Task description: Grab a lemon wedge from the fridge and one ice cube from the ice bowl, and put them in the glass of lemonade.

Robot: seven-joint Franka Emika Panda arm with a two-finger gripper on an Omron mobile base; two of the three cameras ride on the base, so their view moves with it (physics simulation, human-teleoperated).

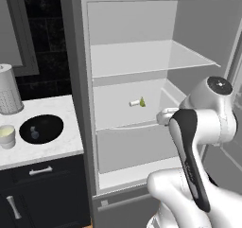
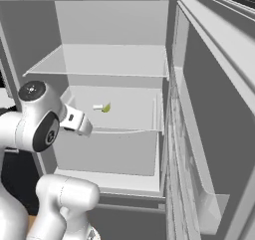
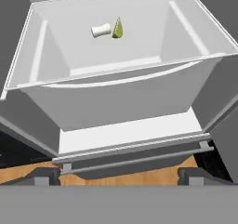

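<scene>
Grey fridge (image 1: 78, 104) stands open, the lemon wedge (image 3: 108, 29) lying on its middle shelf; the gripper (image 3: 119, 175), fingers apart, hangs before that shelf.

The pale white-grey middle shelf (image 1: 118, 116) of the open matte grey fridge (image 1: 78, 104) carries a tiny yellow-green lemon wedge, lying beside a small white spool-shaped object near the back.

The white marble counter (image 1: 52, 151) holds a shallow round black bowl (image 1: 41, 129), a small whitish cup of pale liquid (image 1: 6, 136) and a tall perforated grey-white cylinder (image 1: 8, 95).

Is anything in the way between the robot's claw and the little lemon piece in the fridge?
Nothing visible blocks it. The fridge stands open, and the lemon wedge lies beside a small white spool-shaped object on the middle shelf. The gripper is open, in front of that shelf, whose front lip it must clear.
</scene>
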